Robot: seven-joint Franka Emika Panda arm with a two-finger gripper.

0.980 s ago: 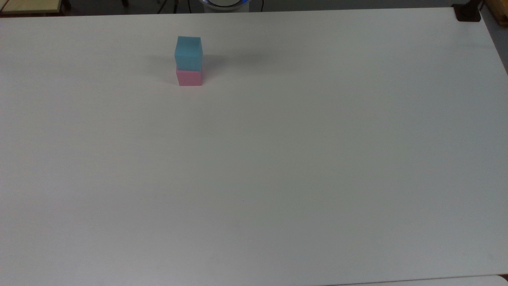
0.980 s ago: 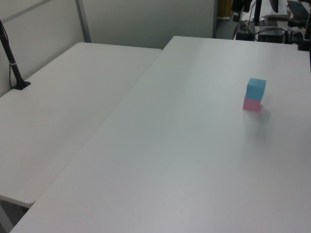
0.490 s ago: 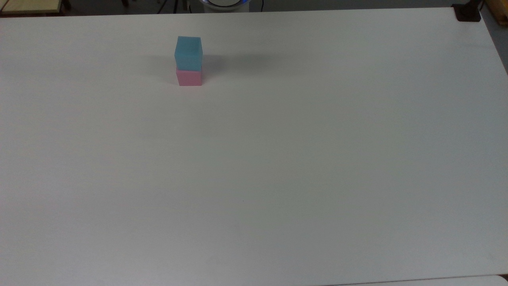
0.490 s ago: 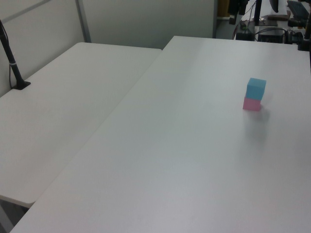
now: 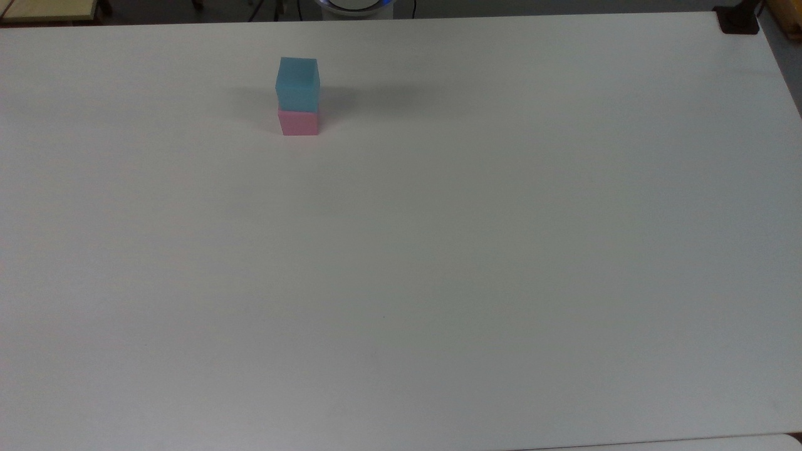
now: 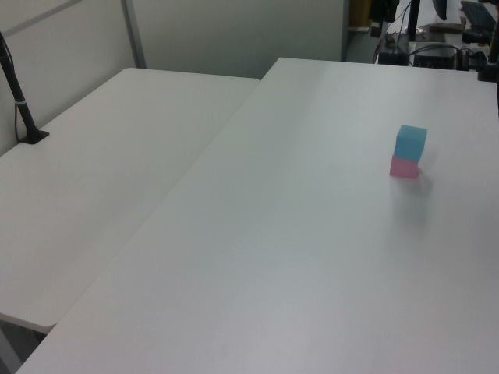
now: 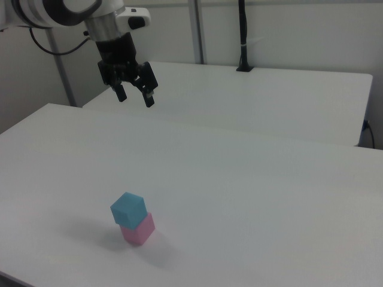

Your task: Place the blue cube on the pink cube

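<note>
Blue cube: seated on top of the pink cube and touching it; in the right view it is seen turned slightly against the cube beneath, so that its corners are not lined up with the lower ones; in the left view it is shown upright.
Pink cube: set flat on the white table, directly under the blue cube; shown in the left view and the right view as the bottom of a stack of two.
Place of the stack: toward the far edge of the table in the top view, on the top view's left half; near the left view's right edge; low and left of centre in the right view.
Claw: seen in the right view high above the table and well apart from the stack, pointed downward; its two fingers are spread with a clear gap between them, and nothing is held.
Table: white and plain; a soft shadow is cast on it beside the stack.
Second table: placed alongside the first, with a dark post fixed at its edge.
</note>
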